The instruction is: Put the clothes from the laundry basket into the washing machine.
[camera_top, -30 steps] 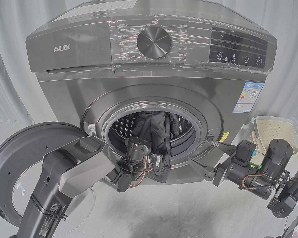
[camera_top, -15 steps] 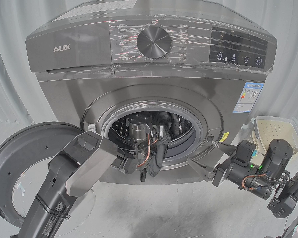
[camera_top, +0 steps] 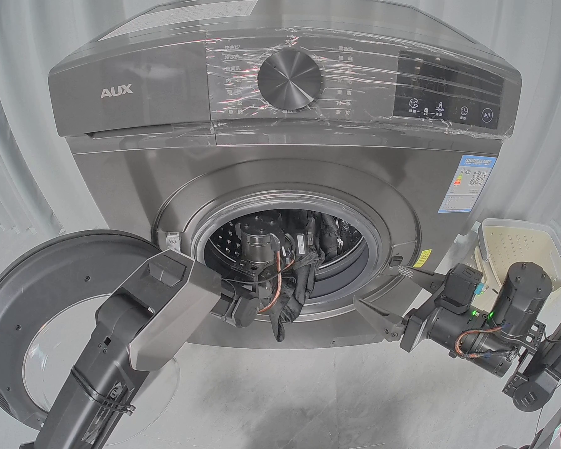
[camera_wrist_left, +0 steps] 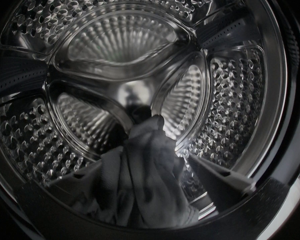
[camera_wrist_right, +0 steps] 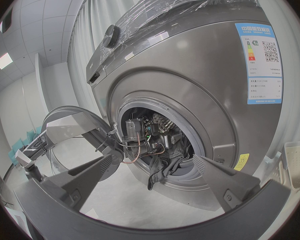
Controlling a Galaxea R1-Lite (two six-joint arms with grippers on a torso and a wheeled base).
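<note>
Looking through the left wrist camera, I see the left gripper [camera_wrist_left: 150, 157] reaching inside the drum [camera_wrist_left: 123, 44]. One bare finger [camera_wrist_left: 220, 180] shows, and the other seems to be buried under cloth. The gap between them looks wide, so I read the jaws as parted rather than pinched, though the dim drum leaves me some doubt. A dark garment [camera_wrist_left: 150, 190] bunches up between the fingers and drapes over the covered one.

From the head camera, the left wrist fills the nine o'clock half of the round opening of the washing machine [camera_top: 280, 157]. Just beside it, the garment crosses the door lip at six o'clock. Part of it lies inside the drum, and a loose tail hangs down the front panel.

The right gripper [camera_top: 380, 287] hangs outside the machine at about four o'clock from the opening. Its fingers are spread wide with nothing between them, and it is well apart from the garment. Farther out at about three o'clock, the cream laundry basket [camera_top: 523, 244] stands beside the machine. The door [camera_top: 37, 294] is swung open at eight o'clock.
</note>
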